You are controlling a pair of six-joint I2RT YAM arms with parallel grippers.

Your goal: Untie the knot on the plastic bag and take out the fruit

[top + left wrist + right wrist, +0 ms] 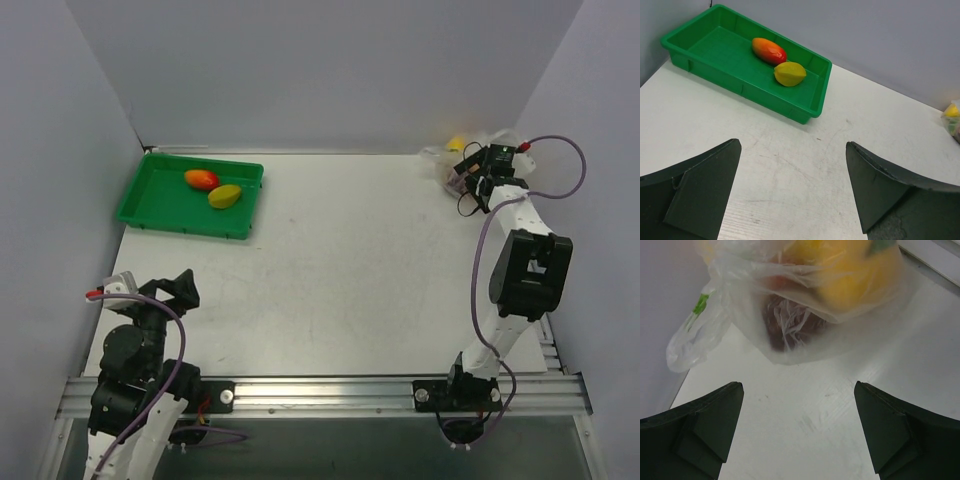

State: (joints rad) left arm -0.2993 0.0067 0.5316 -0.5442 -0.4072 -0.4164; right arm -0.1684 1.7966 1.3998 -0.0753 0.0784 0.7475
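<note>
The clear plastic bag (441,158) lies in the table's far right corner, with fruit inside. In the right wrist view the bag (740,310) is just ahead of my open, empty right gripper (799,390), apart from the fingers. A yellow fruit (855,275) and a dark red fruit (775,335) show through it. Bunched, crinkled plastic (792,320) over the dark red fruit looks like the knot. A loose tail of the bag (687,342) hangs to the left. My right gripper (466,180) is beside the bag. My left gripper (185,288) is open and empty at the near left, also in its wrist view (792,145).
A green tray (150,205) stands at the far left with a red-orange mango (201,179) and a yellow-green mango (224,196); it shows in the left wrist view too (810,107). Grey walls close the back and both sides. The bag's edge (952,117) shows at far right.
</note>
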